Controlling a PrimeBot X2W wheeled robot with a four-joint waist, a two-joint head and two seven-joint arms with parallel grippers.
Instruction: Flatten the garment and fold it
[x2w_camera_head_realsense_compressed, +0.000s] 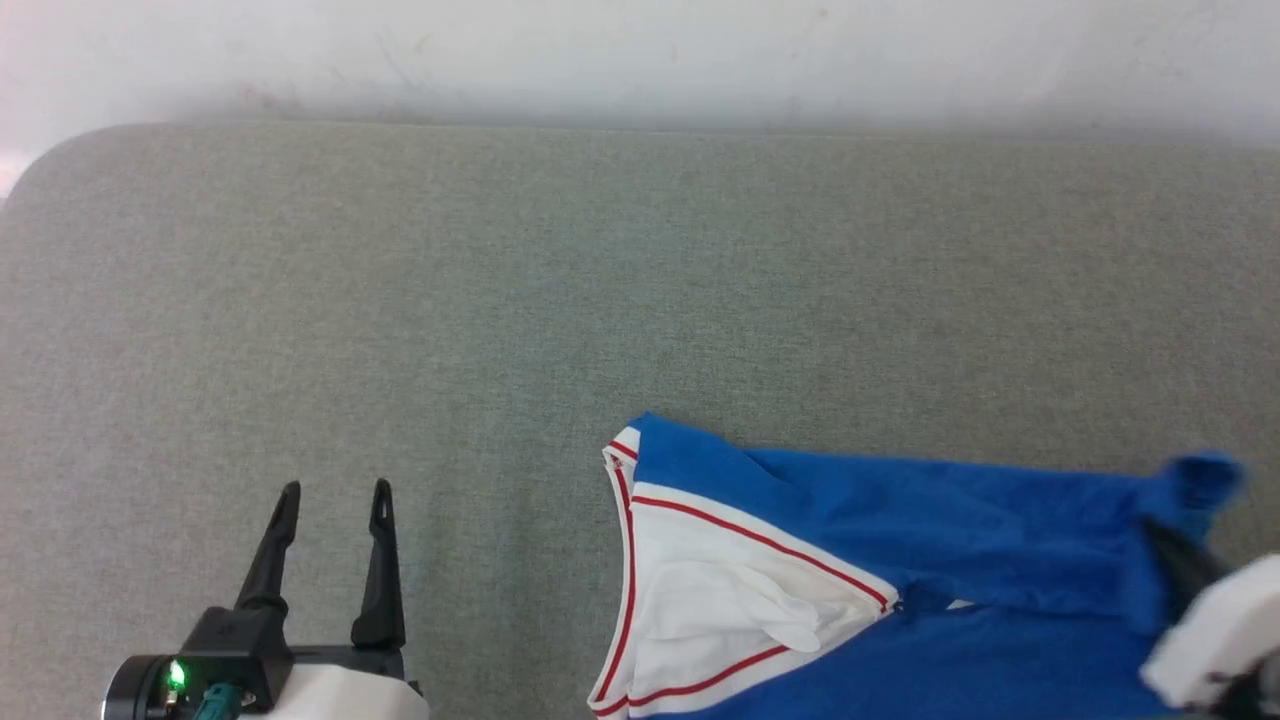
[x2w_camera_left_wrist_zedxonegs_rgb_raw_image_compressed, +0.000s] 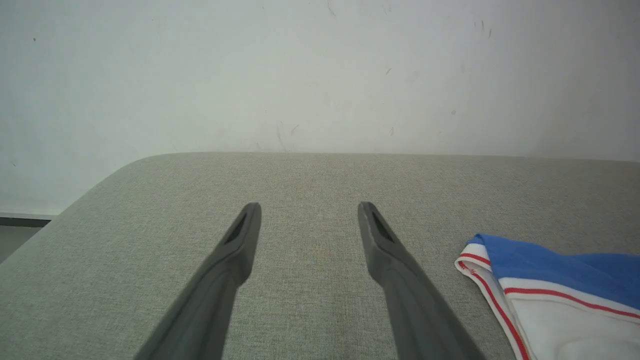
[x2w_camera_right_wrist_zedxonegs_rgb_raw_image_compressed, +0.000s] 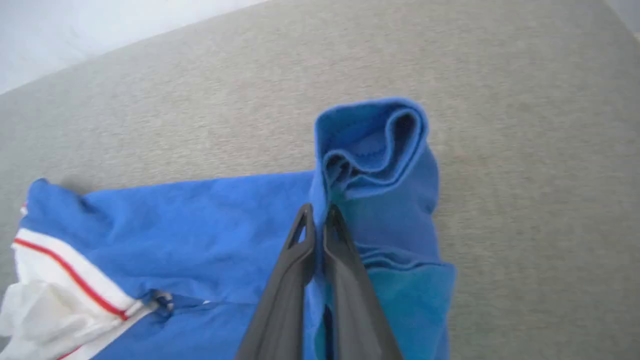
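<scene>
The garment (x2w_camera_head_realsense_compressed: 880, 560), a royal-blue jersey with a white, red-striped sleeve, lies folded at the lower right of the grey padded table (x2w_camera_head_realsense_compressed: 600, 280). My right gripper (x2w_camera_right_wrist_zedxonegs_rgb_raw_image_compressed: 318, 212) is shut on a raised blue fold of the garment (x2w_camera_right_wrist_zedxonegs_rgb_raw_image_compressed: 370, 150), which stands up just past its tips; its dark finger and pale forearm show at the right edge of the head view (x2w_camera_head_realsense_compressed: 1165, 535). My left gripper (x2w_camera_head_realsense_compressed: 332, 492) hovers open over bare table at the lower left, well left of the sleeve. In the left wrist view its fingers (x2w_camera_left_wrist_zedxonegs_rgb_raw_image_compressed: 309, 206) are spread with nothing between them, and the garment's sleeve (x2w_camera_left_wrist_zedxonegs_rgb_raw_image_compressed: 550, 295) lies to their right.
A white wall (x2w_camera_head_realsense_compressed: 640, 60) runs behind the table's far edge. The table's rounded far-left corner (x2w_camera_head_realsense_compressed: 70, 150) shows at the upper left. Bare grey surface stretches across the left and far half.
</scene>
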